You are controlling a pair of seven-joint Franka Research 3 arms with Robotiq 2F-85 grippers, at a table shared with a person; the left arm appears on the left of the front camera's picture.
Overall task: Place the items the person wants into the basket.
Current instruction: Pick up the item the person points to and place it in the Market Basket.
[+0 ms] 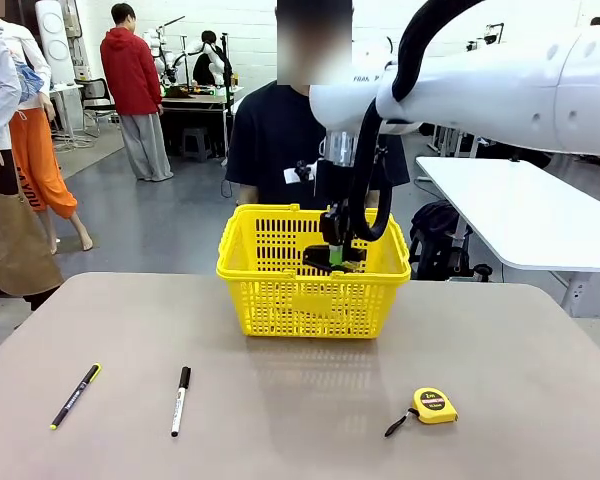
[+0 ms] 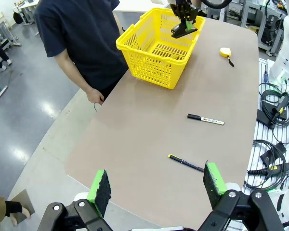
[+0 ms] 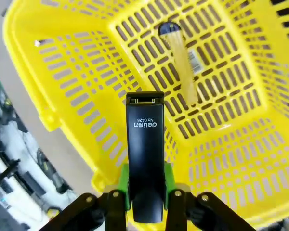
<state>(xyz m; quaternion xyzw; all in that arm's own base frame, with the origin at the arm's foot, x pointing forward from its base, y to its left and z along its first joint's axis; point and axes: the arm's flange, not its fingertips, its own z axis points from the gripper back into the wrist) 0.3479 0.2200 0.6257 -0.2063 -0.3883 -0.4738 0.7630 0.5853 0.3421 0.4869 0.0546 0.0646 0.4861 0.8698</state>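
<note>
Holding the black stapler (image 3: pixel 145 154) clamped by one end between the green pads of my right gripper (image 3: pixel 145 180), I hang over the yellow basket (image 1: pixel 280 300), which stands at the middle of the far edge of the table (image 1: pixel 300 430), in front of the person (image 1: pixel 270 140). The utility knife (image 3: pixel 183 62) lies on the basket floor right under me. My left gripper (image 2: pixel 156 183) hovers with jaws wide apart and empty above the table's left edge. The tape measure (image 1: pixel 435 404) waits near the near edge, toward the right corner.

I judge the risk is the drop. I appear to be up around rim level, though the wrist view leaves that uncertain. Let go from here, the stapler could strike the knife, bounce, or spring open. Because it juts well past my pads, any sideways drift might catch the basket's wall and shove it toward the person.
</note>
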